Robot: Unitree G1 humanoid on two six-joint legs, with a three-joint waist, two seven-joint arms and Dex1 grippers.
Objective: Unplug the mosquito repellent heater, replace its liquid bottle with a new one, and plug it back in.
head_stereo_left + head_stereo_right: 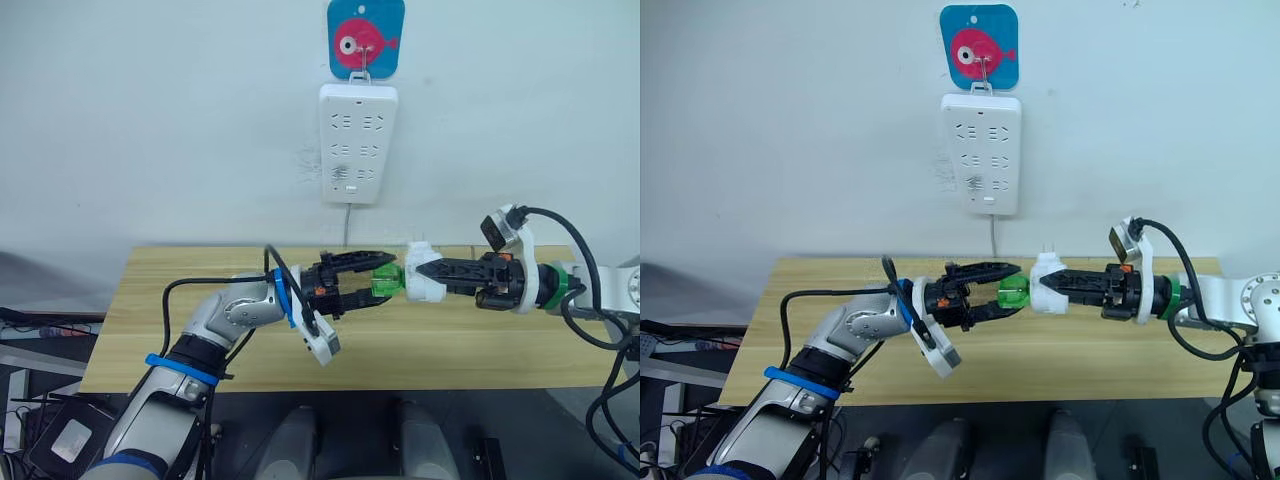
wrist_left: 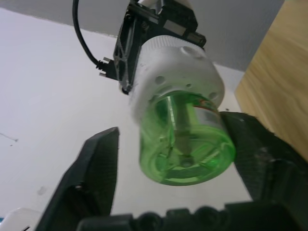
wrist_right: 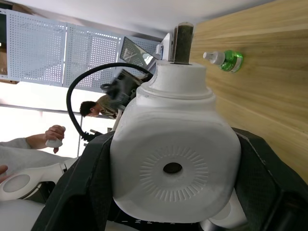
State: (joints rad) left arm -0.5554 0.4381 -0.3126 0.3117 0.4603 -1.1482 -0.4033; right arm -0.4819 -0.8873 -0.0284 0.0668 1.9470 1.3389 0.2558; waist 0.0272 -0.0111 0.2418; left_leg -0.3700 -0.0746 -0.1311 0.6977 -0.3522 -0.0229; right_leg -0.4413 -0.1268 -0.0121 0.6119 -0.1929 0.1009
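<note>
**A:** so where's the heater (image 1: pixel 1048 283) at?

**B:** off the wall, up in the air over the wooden table (image 1: pixel 480 345). The right gripper (image 1: pixel 425 271) is clamped on its white body. The power strip (image 1: pixel 357 143) hangs on the wall above with nothing plugged in.

**A:** and the left one?

**B:** The left gripper (image 1: pixel 1006 284) is spread open around the green bottle (image 2: pixel 186 144) sticking out of the heater; one finger (image 2: pixel 255 154) looks right against it, the other stands clear. A second green bottle (image 3: pixel 225 60) lies on the table.
</note>
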